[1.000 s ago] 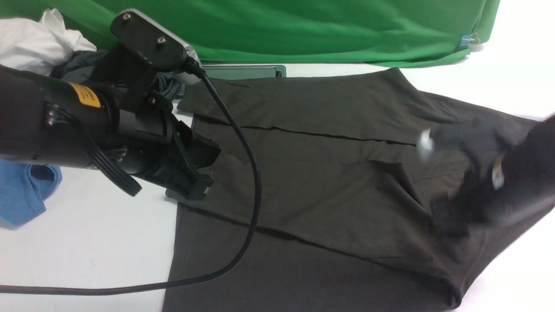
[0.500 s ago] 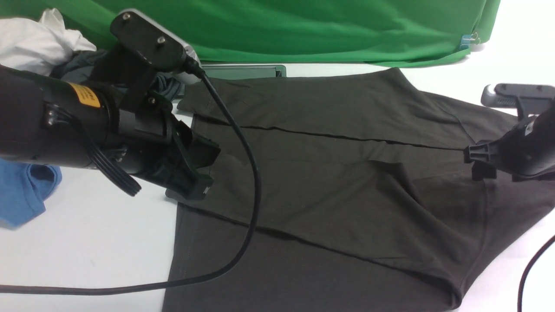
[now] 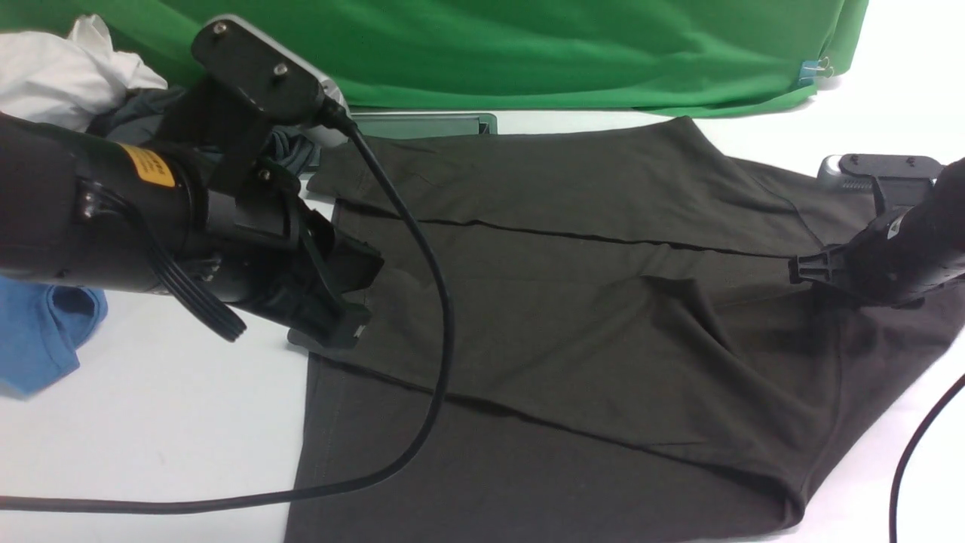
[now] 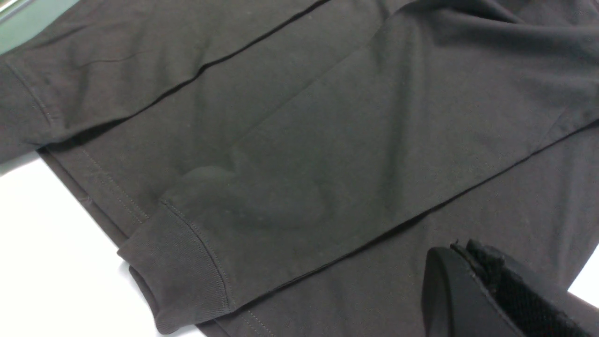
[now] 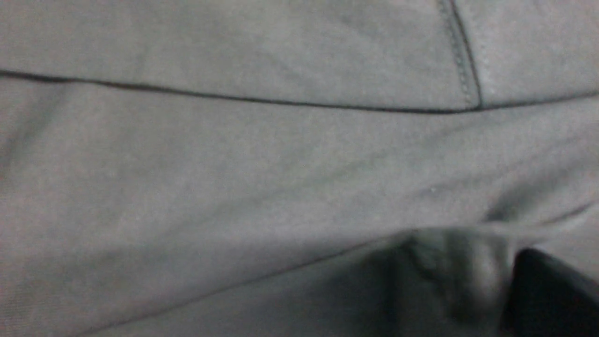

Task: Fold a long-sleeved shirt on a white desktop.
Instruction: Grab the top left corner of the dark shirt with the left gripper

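The dark brown-black long-sleeved shirt [image 3: 573, 302] lies spread on the white desktop [image 3: 151, 422], both sleeves folded across its body. One ribbed cuff [image 4: 178, 267] reaches its left edge. My left gripper [image 3: 335, 328] hovers over that edge, shut and holding nothing; its tips [image 4: 461, 248] are pressed together. My right gripper [image 3: 807, 271] is down on the shirt's right side, where the sleeve fold line ends. In the right wrist view a ridge of the shirt [image 5: 458, 262] bunches up beside a dark finger [image 5: 547, 290].
A green backdrop [image 3: 528, 53] hangs behind, with a grey hatch [image 3: 422, 124] in front of it. White cloth [image 3: 68, 68], a grey-teal garment [image 3: 143, 105] and a blue shirt [image 3: 38, 332] lie at the left. The left arm's cable [image 3: 441, 339] loops over the shirt.
My right arm swung up from the shirt's lower right to the sleeve fold line, then edged left and down, and its jaws began to close on fabric. The left arm stayed still.
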